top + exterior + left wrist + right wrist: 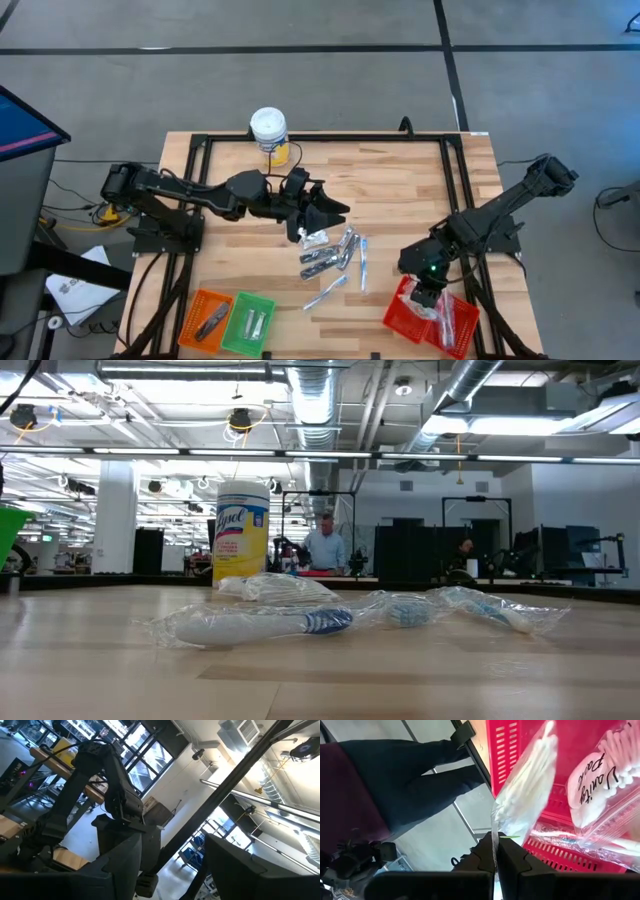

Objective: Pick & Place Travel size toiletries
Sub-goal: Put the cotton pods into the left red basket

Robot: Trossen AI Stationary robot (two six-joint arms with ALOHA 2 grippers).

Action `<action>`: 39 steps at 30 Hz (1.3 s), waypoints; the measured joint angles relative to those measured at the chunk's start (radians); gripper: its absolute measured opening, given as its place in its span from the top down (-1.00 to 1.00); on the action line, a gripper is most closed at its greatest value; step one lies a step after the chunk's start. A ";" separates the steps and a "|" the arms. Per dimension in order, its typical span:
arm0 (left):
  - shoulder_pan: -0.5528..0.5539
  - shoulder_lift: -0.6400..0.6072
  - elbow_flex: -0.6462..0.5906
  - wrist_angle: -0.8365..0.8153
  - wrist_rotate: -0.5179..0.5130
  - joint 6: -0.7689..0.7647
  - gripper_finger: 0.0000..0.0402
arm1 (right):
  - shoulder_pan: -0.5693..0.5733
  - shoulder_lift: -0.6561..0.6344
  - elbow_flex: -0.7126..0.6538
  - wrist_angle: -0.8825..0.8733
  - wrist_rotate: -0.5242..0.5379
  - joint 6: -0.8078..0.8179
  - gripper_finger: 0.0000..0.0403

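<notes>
Now, right gripper (495, 862): over the red basket (400, 318) at the tabletop's front right, jaws clamped on the edge of a clear bag of cotton swabs (527, 795).
Left gripper (325, 212): mid-tabletop, jaws apart, empty, tilted up beside the pile.
Toiletries (335, 255): wrapped sticks and sachets loose at centre; some already in the orange basket (210, 320) and green basket (250, 322).
Risk: thin pinch on slippery film; bag may slide free or catch the basket rim.
Room: open wood around the pile; frame rails (455, 180) hem the edges.
</notes>
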 joint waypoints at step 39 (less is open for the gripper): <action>0.001 0.000 0.000 -0.001 0.003 0.020 -0.04 | 0.073 0.231 0.085 -0.016 0.051 0.091 1.00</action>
